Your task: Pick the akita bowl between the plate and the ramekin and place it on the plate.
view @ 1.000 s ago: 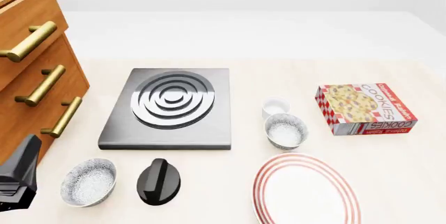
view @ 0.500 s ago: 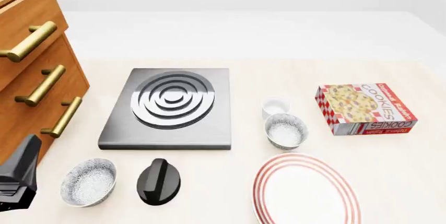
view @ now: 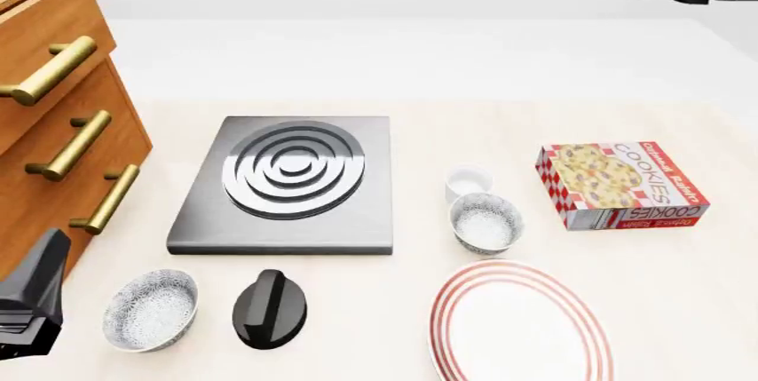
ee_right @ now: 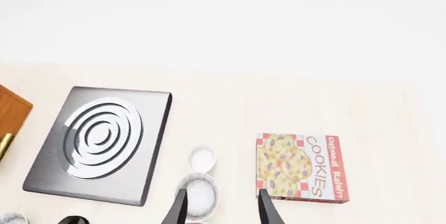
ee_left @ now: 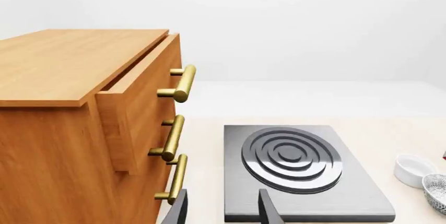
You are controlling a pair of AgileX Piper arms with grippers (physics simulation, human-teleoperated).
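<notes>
Lower the right gripper [ee_right: 219,208], fingers apart and empty, straight over the bowl [view: 485,223] between ramekin [view: 468,182] and plate [view: 521,323], straddling one wall.

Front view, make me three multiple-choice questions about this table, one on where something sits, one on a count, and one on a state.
1. Where is the cookie box?
A. right of the small white cup
B. on the plate
C. on the stove burner

2. How many speckled bowls are there?
A. one
B. two
C. four

3. What is on the plate?
A. a bowl
B. the black knob
C. nothing

Answers:
1 A, the box lies right of the cup.
2 B, one bowl sits between cup and plate, another bowl sits beside the knob.
3 C, its white surface is bare.
</notes>
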